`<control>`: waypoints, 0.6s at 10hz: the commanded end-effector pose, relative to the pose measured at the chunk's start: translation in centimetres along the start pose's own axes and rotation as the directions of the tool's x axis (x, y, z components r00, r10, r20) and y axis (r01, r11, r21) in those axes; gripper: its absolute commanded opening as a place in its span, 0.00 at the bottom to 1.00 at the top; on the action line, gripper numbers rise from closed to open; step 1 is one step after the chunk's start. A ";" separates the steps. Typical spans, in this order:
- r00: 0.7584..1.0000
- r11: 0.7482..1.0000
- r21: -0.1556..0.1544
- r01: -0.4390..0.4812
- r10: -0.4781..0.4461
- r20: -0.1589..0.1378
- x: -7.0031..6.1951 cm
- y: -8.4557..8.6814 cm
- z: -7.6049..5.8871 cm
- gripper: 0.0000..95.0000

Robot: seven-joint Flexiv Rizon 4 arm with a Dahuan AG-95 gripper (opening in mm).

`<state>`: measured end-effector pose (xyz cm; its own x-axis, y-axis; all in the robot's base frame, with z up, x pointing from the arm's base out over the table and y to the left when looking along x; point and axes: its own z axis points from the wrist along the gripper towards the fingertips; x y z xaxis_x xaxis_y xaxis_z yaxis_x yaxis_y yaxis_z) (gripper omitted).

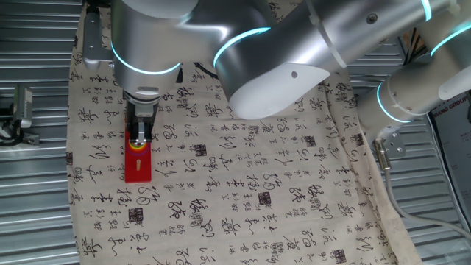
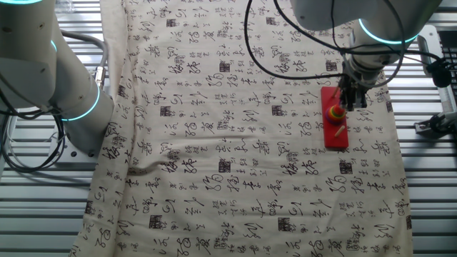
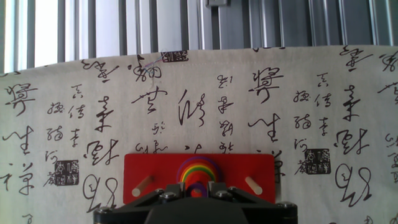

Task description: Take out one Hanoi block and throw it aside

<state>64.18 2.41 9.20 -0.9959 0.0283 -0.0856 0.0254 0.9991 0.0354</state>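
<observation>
My black two-finger claw (image 3: 198,194) hangs straight over the flat red wooden base (image 3: 149,169), which lies on a cream cloth printed with black calligraphy (image 1: 257,184). The tiny purple ring (image 3: 198,185) tops the rainbow stack of round rings (image 3: 199,169) on the middle peg, right between my fingertips. My own housing cuts off the ring's lower edge, so I cannot tell whether the fingers pinch it or merely flank it; bare pale pegs (image 3: 253,185) stand at either side.

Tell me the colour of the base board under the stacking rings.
Red: the base board shows best in the hand view.
</observation>
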 end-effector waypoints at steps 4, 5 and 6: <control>1.000 1.000 -0.005 0.010 -0.009 0.003 0.5 -0.2 0.0 0.00; 1.000 1.000 -0.004 0.008 -0.008 0.001 0.7 -0.2 -0.1 0.00; 1.000 1.000 -0.003 0.005 -0.005 0.000 0.8 -0.1 -0.1 0.00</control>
<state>63.25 2.34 9.22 -0.9962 0.0262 -0.0832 0.0231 0.9990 0.0385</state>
